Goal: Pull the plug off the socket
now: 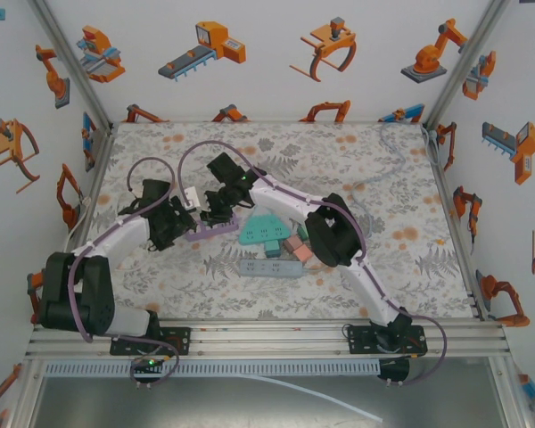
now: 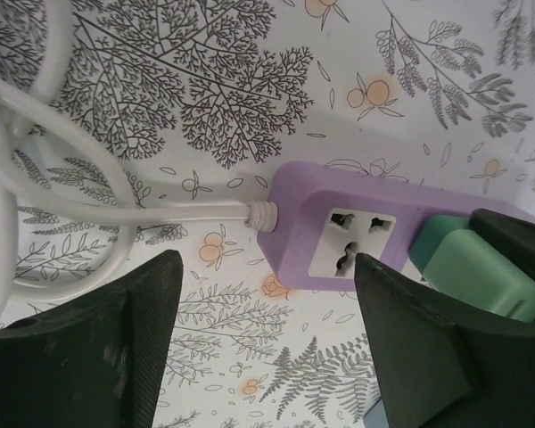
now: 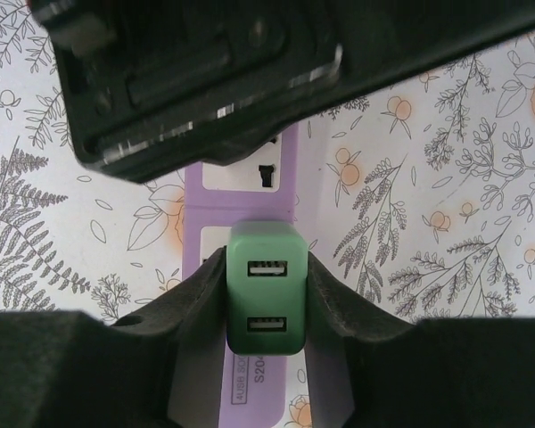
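The right end effector clamps the green two-port USB charger plug at mid-frame. Pull it straight off the purple plastic socket strip once the open left end effector pins that down.

White arm links, black joints, purple cables, matte black fingers

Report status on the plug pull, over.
Right pincer shut on green plug. Left pincer open at purple power strip cord end. Plug seated in strip. Left wrist crowding close.
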